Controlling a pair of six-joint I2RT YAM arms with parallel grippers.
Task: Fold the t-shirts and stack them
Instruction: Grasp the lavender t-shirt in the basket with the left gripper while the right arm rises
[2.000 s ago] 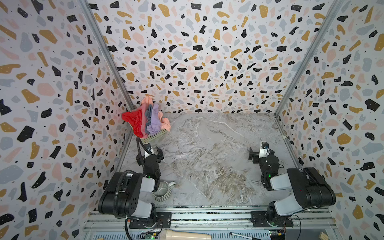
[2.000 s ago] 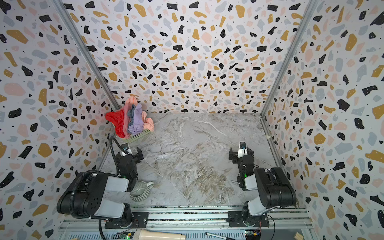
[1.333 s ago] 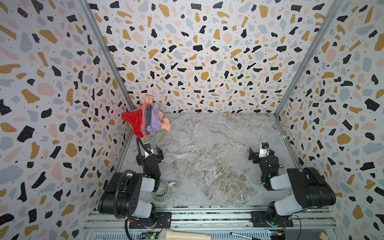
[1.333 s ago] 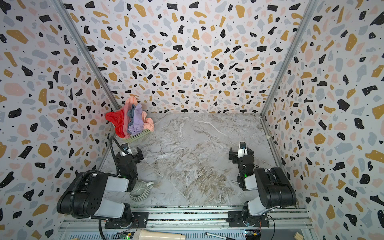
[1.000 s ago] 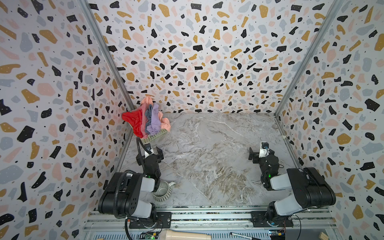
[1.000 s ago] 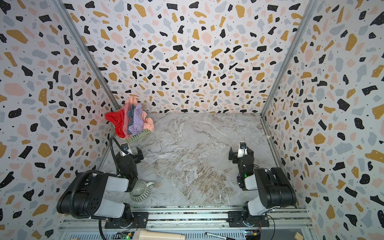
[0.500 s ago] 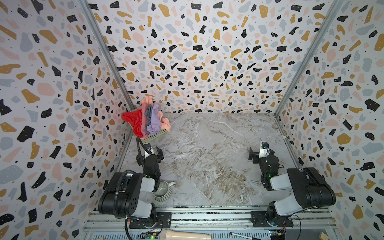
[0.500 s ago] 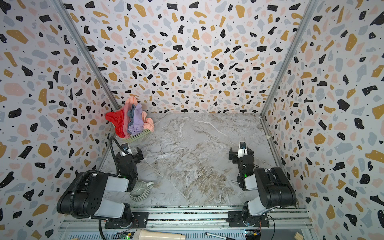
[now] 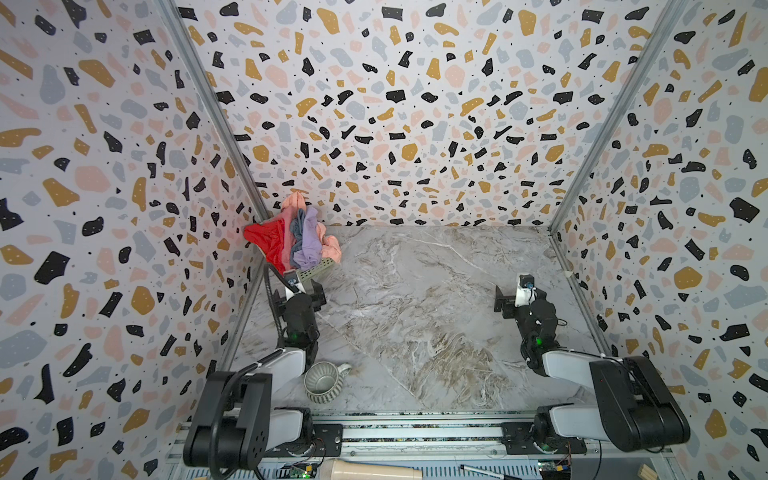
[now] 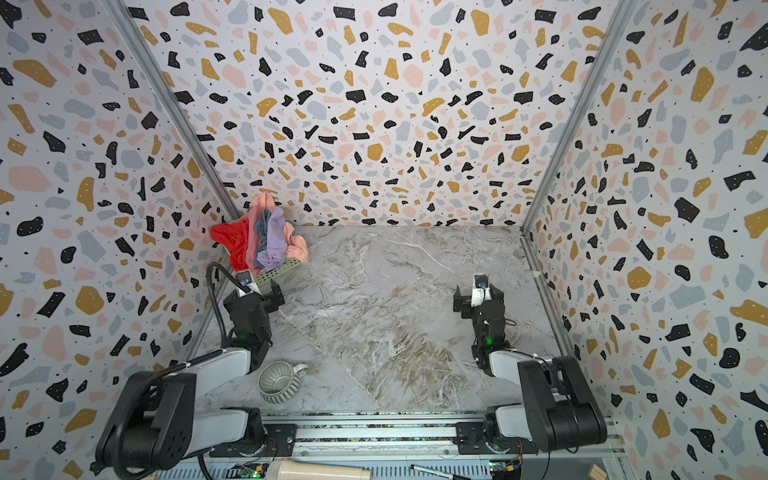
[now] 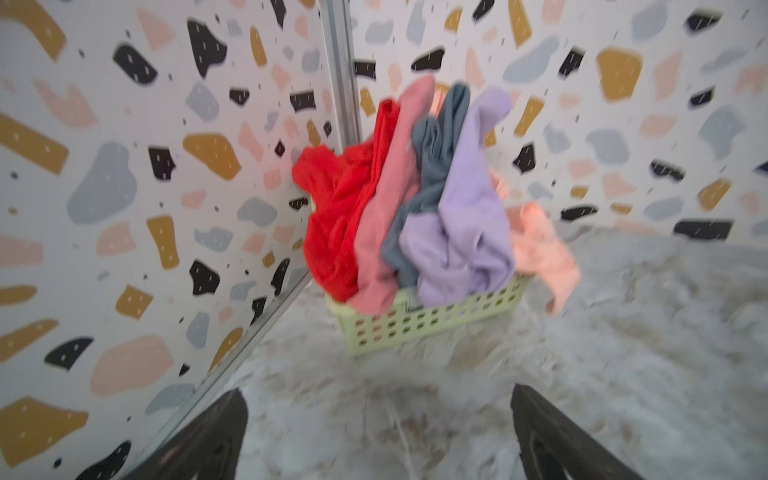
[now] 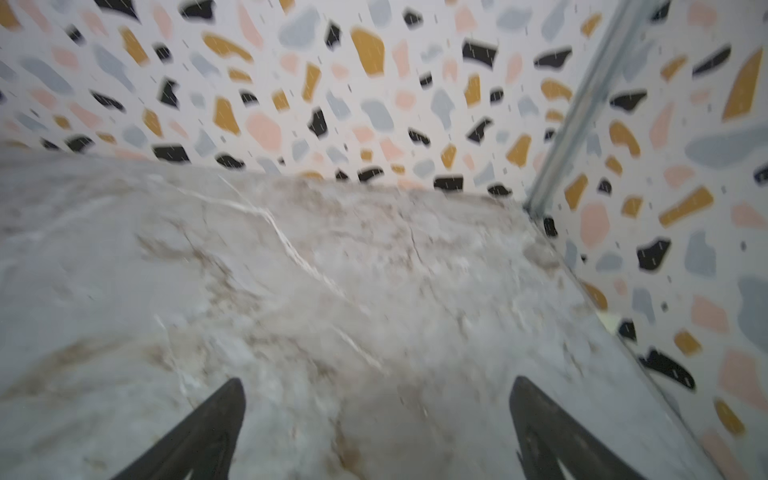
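Observation:
The t-shirts are crumpled together in a pale green basket point(image 11: 415, 324) in the back left corner. In the left wrist view the heap reads red point(image 11: 336, 216), dusty pink point(image 11: 390, 199), grey-blue point(image 11: 436, 158), lilac point(image 11: 469, 208) and peach point(image 11: 540, 245); the peach hangs over the basket's rim. The pile point(image 9: 299, 241) point(image 10: 268, 241) shows in both top views. My left gripper point(image 9: 309, 286) point(image 11: 376, 399) stands open just in front of the basket, apart from it and holding nothing. At the right, my right gripper point(image 9: 513, 297) point(image 12: 376, 390) is open over bare marble.
A ribbed grey-green mug point(image 9: 324, 380) point(image 10: 280, 380) stands near the front edge beside the left arm's base. Terrazzo walls close in the marble table point(image 9: 415, 311) on three sides. A cream cylinder point(image 9: 374, 469) and a pen point(image 9: 482, 471) lie on the front rail.

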